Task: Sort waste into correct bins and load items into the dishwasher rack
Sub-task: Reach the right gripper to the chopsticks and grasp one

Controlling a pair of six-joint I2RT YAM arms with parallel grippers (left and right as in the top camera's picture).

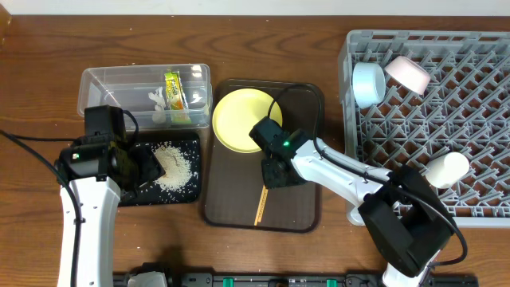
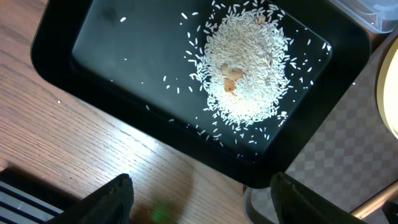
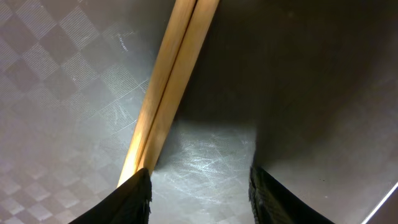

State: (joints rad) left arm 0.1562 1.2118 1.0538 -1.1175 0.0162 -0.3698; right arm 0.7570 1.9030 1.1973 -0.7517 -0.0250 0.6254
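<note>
Jaws first, from the overhead. The left jaws hang over the near end of the black tray (image 1: 190, 142), where the rice (image 1: 175, 163) lies in a loose heap. The right jaws are down on the brown serving tray (image 1: 295, 199) at the upper end of the chopsticks (image 1: 259, 209), just below the yellow plate (image 1: 239, 119). The clear tub (image 1: 103, 80) holds the snack wrapper (image 1: 174, 89) and the white scraps (image 1: 158, 108). Over in the rack (image 1: 470, 104) I see the light blue bowl (image 1: 368, 84), the pink bowl (image 1: 408, 73) and the white cup (image 1: 446, 169).

On the left wrist view, the jaws are apart with nothing between them. Their fingers (image 2: 115, 199) frame the tray's near rim and a strip of desk (image 2: 74, 143), and the rice (a couple of tan bits on top) sits towards the far side.

The right wrist view shows those jaws apart too. The chopsticks run side by side down to the inner edge of one of the fingers (image 3: 134, 199), not clamped.
</note>
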